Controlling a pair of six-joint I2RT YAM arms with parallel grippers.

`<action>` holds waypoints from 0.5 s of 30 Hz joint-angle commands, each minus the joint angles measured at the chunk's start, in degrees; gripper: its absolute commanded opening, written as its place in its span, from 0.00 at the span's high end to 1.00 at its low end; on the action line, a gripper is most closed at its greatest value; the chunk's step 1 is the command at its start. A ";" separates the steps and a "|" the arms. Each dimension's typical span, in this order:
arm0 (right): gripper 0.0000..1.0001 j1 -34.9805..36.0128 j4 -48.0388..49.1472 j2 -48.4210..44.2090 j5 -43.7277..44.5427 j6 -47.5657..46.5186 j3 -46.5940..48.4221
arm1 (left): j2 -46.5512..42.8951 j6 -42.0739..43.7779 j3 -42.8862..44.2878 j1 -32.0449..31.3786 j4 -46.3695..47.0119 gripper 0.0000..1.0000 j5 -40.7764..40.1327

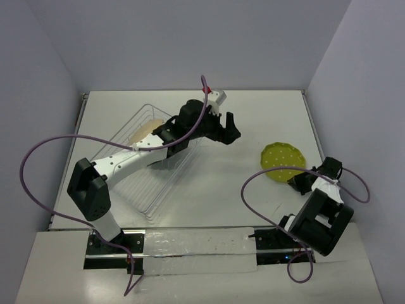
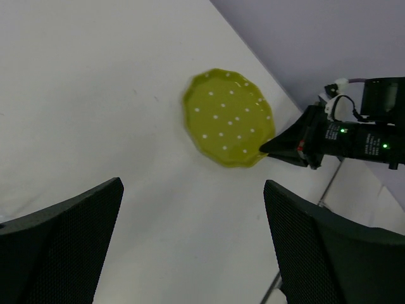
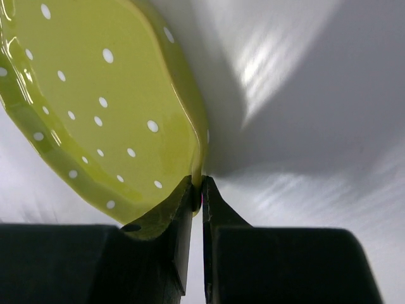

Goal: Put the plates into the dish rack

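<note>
The yellow-green dotted plate [image 1: 283, 163] lies on the white table at the right. My right gripper [image 1: 299, 182] is shut on its near rim; in the right wrist view the fingertips [image 3: 197, 188] pinch the plate's edge [image 3: 95, 95]. My left gripper [image 1: 229, 132] is open and empty, held above the table just right of the dish rack [image 1: 136, 190]. In the left wrist view it [image 2: 193, 253] faces the dotted plate [image 2: 229, 117] and the right gripper [image 2: 294, 144]. A cream plate [image 1: 142, 132] shows in the rack's far end. The dark teal plate is not clearly seen; the left arm covers part of the rack.
The left arm [image 1: 136, 155] stretches across the wire rack. Purple cables [image 1: 38, 158] loop over the table from both arms. Walls close in the table at the back and both sides.
</note>
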 commanded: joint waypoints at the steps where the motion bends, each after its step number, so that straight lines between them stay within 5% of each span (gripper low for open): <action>1: 1.00 1.02 -8.07 -6.24 -5.39 0.14 -0.70 | 3.39 -9.30 -0.13 -3.74 7.11 0.01 0.22; 6: 1.00 1.62 -9.53 -9.81 -9.08 1.62 -1.13 | 8.54 -16.91 1.14 -6.11 7.02 0.01 -6.54; 15: 1.00 3.02 -10.60 -11.54 -15.41 5.81 -2.19 | 13.29 -29.73 -3.93 -6.84 11.88 0.01 -6.56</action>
